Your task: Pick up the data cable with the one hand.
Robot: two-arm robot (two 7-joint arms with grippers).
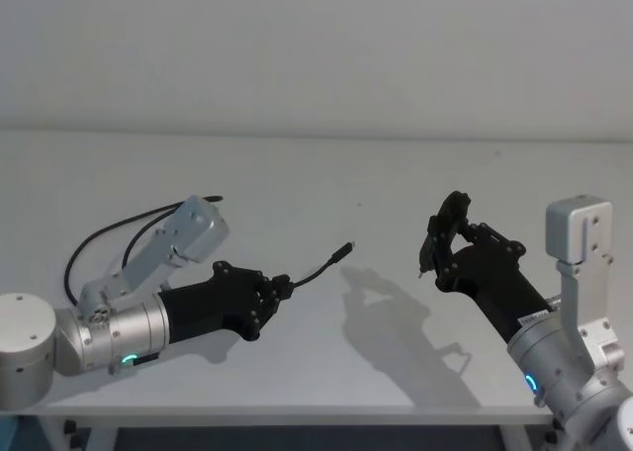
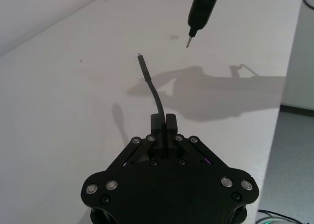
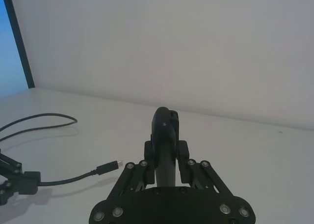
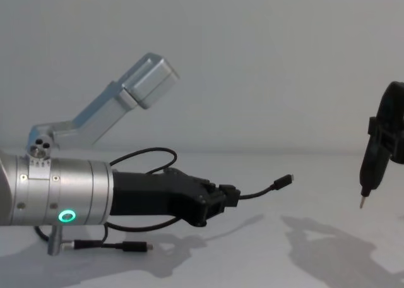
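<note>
Left gripper fingers pinch data cable near its plug end, lifting that end off worktop; right gripper clamps pointed tool, idle.

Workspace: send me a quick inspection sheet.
Surface: white table, arm shadows on it.
Job's things: data cable, near plug raised off the table.
Clutter: nothing seen.
Grippers: left gripper shut on the data cable; right gripper shut on a pointed tool, held above the table.
Cables: data cable's slack loops on the table beside the left arm; far plug lies flat.
Surroundings: plain white wall.
</note>
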